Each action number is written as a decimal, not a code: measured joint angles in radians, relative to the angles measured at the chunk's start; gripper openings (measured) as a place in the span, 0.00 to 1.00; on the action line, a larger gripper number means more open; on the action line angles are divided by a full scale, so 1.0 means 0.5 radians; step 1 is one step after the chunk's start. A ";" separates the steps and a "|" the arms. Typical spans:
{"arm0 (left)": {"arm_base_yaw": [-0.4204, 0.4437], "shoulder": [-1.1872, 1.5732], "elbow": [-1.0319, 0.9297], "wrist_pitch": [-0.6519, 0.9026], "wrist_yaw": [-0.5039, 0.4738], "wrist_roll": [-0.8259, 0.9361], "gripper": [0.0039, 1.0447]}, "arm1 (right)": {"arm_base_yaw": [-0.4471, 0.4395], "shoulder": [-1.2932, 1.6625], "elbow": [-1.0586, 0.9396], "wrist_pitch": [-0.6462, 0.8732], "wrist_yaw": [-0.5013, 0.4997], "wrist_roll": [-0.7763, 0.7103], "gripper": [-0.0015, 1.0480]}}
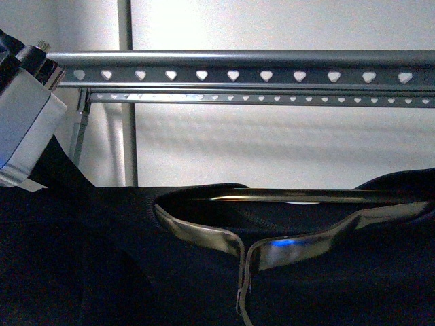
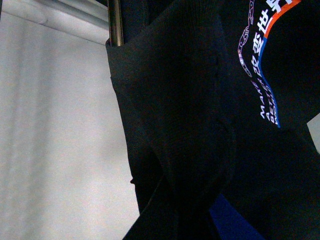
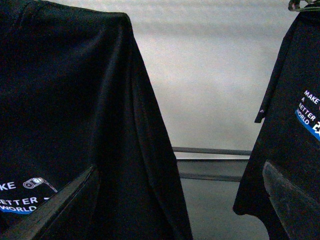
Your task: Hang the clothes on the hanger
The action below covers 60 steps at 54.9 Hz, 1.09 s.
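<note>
clothes (image 1: 81, 258): black tee, low in front view, under rack rail (image 1: 238, 75)
hanger (image 1: 204, 238): on tee at collar, long axis L-R, stem down
L arm (image 1: 24, 115): nearer, at tee's L shoulder; L gripper hidden, can't tell
R gripper (image 3: 179, 167): wide, empty, fabric both sides

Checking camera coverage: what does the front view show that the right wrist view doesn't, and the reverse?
Front only: the hanger lying in the neck opening, the slotted rail above, and the left arm. Right wrist only: white lettering on black cloth, and the right gripper, jaws wide apart. Both: the black shirt.
</note>
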 joint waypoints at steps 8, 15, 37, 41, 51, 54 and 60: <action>0.000 0.000 0.000 0.001 -0.005 0.000 0.04 | -0.182 0.163 0.075 -0.088 -0.507 -0.059 0.93; -0.007 0.000 0.000 0.002 -0.009 0.000 0.04 | -0.663 0.872 0.379 0.246 -1.425 -0.499 0.93; 0.002 0.005 -0.002 0.002 -0.034 0.001 0.04 | -0.417 2.260 1.347 -0.008 -1.550 -2.984 0.93; 0.002 0.005 -0.002 0.002 -0.031 0.000 0.04 | -0.307 2.389 1.487 0.031 -1.467 -3.088 0.93; 0.004 0.005 -0.002 0.002 -0.031 0.001 0.04 | -0.119 2.525 1.666 0.024 -1.308 -3.031 0.90; 0.004 0.005 -0.002 0.002 -0.031 0.000 0.04 | -0.086 2.545 1.686 0.015 -1.276 -2.998 0.84; 0.004 0.005 -0.002 0.002 -0.032 0.000 0.04 | -0.021 2.579 1.704 0.024 -1.218 -2.927 0.69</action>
